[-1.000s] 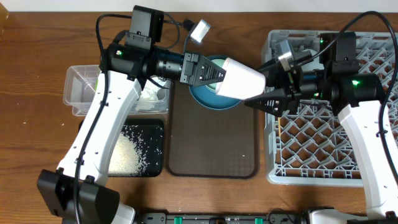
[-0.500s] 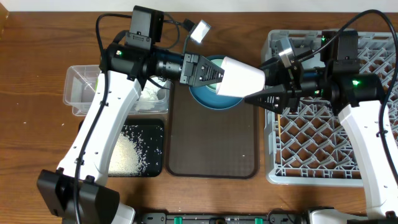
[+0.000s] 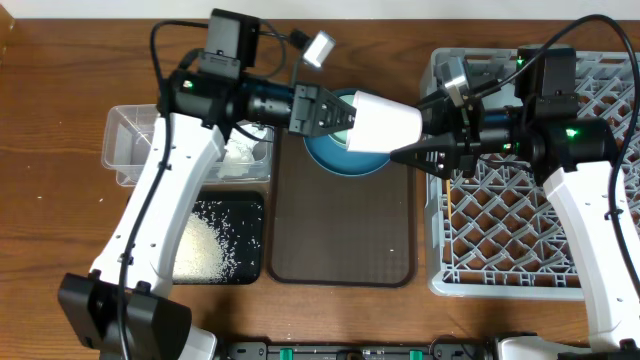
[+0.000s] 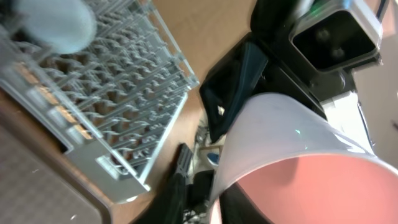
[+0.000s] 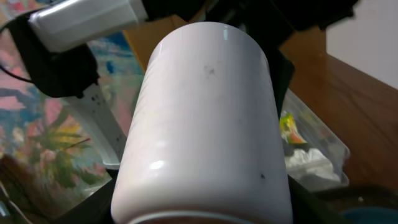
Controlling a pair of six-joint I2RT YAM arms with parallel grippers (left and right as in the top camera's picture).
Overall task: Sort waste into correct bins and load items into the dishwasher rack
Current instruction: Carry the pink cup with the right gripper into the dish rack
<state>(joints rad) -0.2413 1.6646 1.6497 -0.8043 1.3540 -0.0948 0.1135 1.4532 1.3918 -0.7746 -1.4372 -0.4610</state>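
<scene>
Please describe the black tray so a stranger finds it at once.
Find the big brown serving tray in the middle. The shallow black tray lies beside its left edge, below the clear tub in the overhead view. Only it holds a heap of loose white grains.

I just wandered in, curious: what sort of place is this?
Probably a robotics lab bench staged as a kitchen clean-up: two robot arms at a wooden table, a grey dishwasher rack, and a black tray of rice grains.

White cup [image 3: 385, 122] hides much of the bowl [image 3: 335, 165] under the left pincer [image 3: 345, 118]. Right pincer [image 3: 413, 130]: holding the cup. Left wrist view: cup cropped at bottom edge; pale object [image 4: 56, 22] over dishwasher rack [image 4: 93, 93] blurred.
</scene>
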